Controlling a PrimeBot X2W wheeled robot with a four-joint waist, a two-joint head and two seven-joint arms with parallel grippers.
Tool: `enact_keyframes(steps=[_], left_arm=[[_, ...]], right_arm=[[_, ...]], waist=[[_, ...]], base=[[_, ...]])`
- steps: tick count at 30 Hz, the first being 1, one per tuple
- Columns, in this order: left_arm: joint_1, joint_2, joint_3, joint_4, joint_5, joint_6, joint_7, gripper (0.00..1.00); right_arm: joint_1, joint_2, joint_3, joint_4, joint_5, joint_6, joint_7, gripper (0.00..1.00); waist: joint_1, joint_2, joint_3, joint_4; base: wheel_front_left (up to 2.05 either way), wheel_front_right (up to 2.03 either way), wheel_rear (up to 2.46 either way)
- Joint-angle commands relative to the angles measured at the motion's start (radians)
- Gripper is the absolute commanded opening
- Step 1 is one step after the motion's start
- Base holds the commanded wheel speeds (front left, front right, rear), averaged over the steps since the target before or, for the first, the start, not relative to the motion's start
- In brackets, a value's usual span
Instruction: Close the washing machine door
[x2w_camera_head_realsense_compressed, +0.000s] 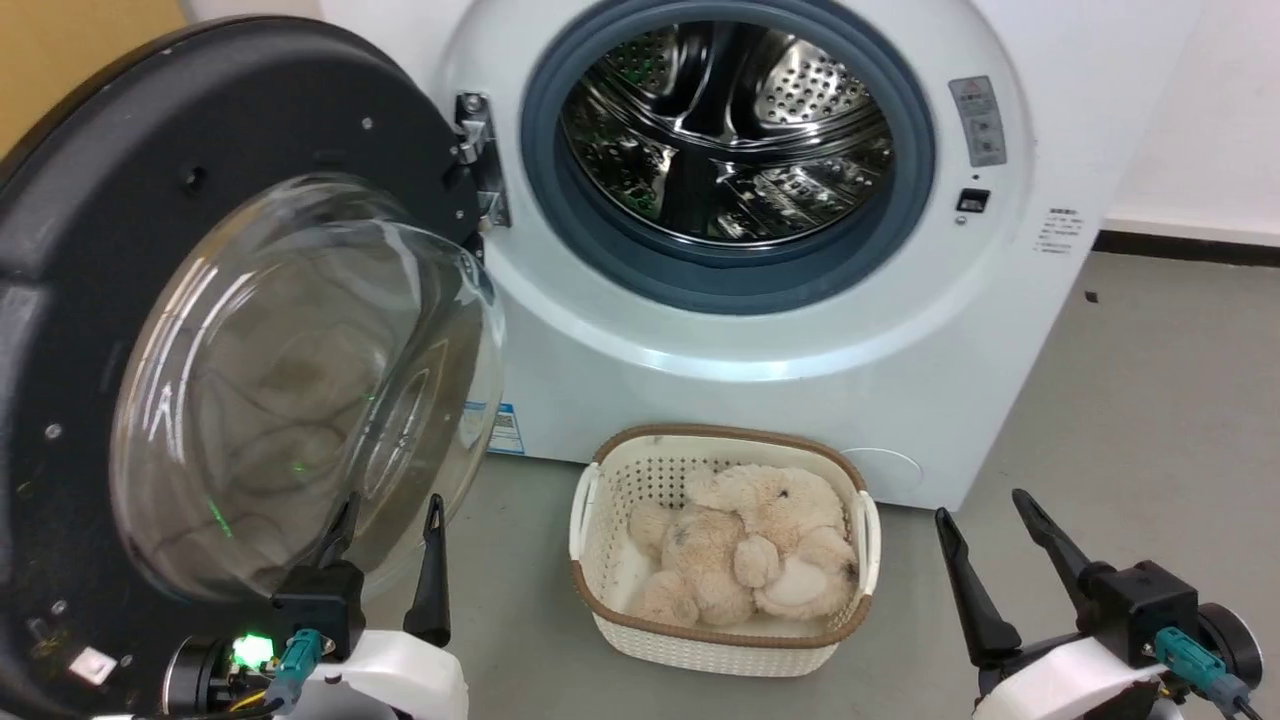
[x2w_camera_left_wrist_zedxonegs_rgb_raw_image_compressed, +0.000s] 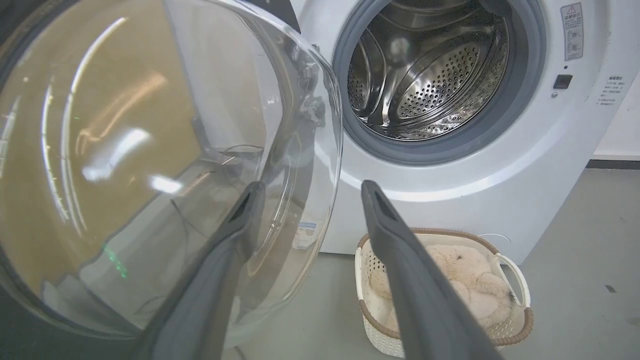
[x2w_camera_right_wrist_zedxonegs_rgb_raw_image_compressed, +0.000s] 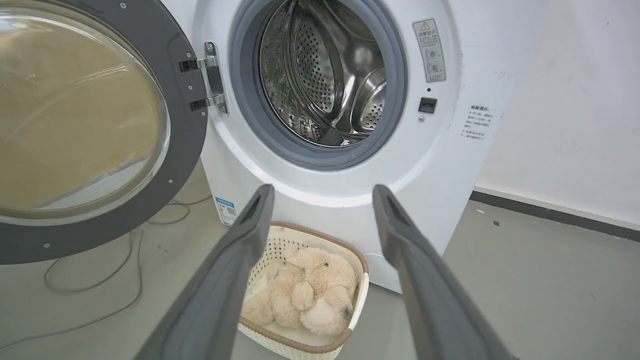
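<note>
- Head view: washing machine door (x2w_camera_head_realsense_compressed: 100, 250) wide open, left.
- Left gripper (x2w_camera_head_realsense_compressed: 392, 500) spread beside it; right gripper (x2w_camera_head_realsense_compressed: 979, 503) spread, idle.
- Approach step; next, push it right until latched.

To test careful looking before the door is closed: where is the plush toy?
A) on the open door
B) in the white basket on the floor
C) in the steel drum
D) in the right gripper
B: the plush toy lies in the basket on the floor before the washing machine.
</note>
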Motion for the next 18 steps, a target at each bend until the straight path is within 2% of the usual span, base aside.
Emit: enact_keyframes(steps=[1,18], left_arm=[[0.007,0.005,-0.003,0.003,-0.005,0.005,-0.011,1.0],[0.015,0.014,-0.009,0.001,-0.012,0.027,-0.046,1.0]], right_arm=[[0.011,0.001,0.004,0.003,0.014,0.0,-0.01,1.0],[0.016,0.002,0.027,0.011,0.034,0.0,-0.045,1.0]], waist=[[0.0,-0.0001,-0.002,0.012],[0.0,-0.0001,0.001,0.121]], base=[[0.0,0.0,0.0],[0.0,0.0,0.0]])
